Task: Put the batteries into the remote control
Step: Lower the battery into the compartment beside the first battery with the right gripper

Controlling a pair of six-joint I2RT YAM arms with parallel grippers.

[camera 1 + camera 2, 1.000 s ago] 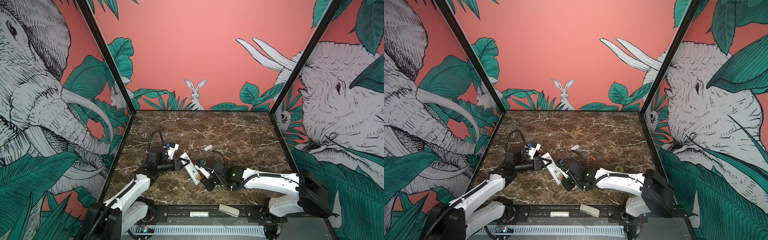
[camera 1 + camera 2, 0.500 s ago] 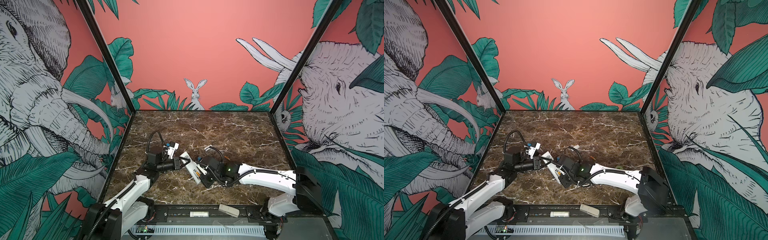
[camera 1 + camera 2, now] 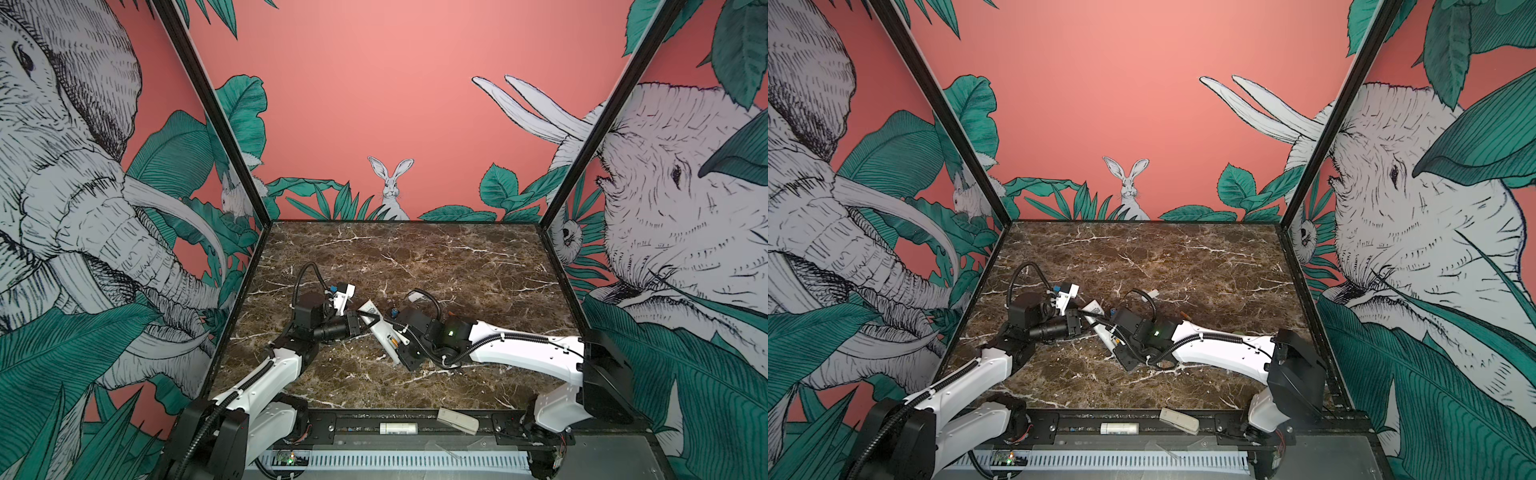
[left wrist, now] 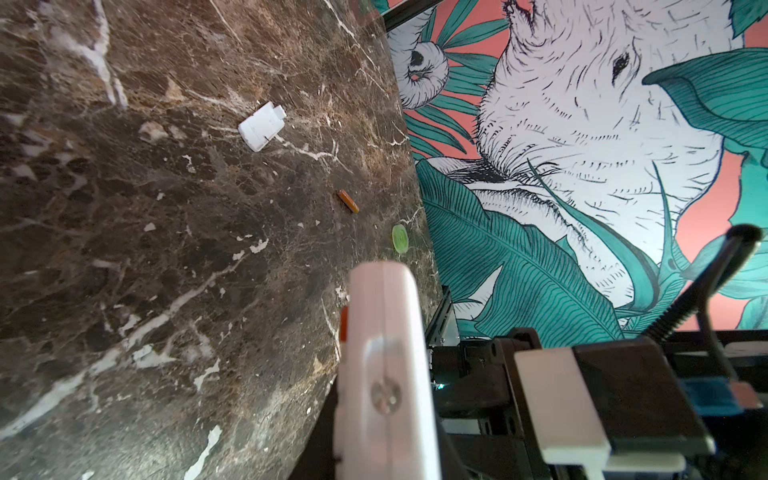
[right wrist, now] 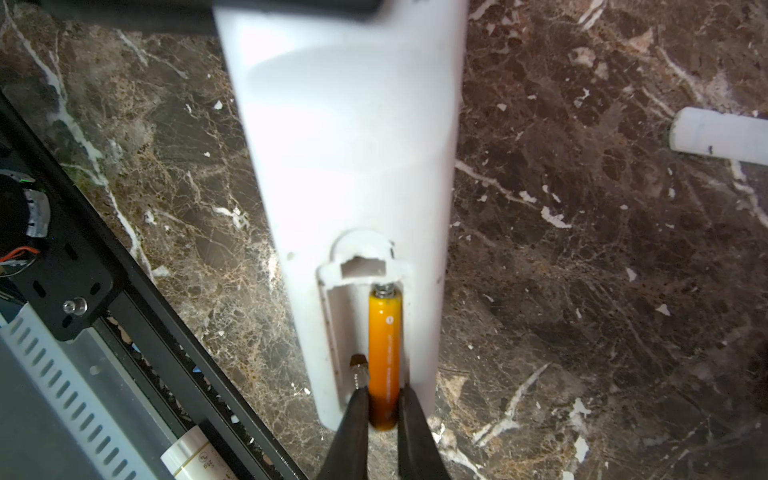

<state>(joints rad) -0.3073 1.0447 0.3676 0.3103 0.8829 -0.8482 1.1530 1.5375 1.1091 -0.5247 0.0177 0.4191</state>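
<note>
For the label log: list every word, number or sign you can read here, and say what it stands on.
Nothing reads clearly enough to quote.
battery: faint print along its side, too blurred to read.
white cylinder: small dark print, too blurred to read.
remote: dark label at one end in a top view, too small to read.

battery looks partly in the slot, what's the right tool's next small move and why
Probably keep the right tool's hold and press the battery's near end down: it is only partly in the slot, tip on the spring, with the tool's fingers astride its end.
</note>
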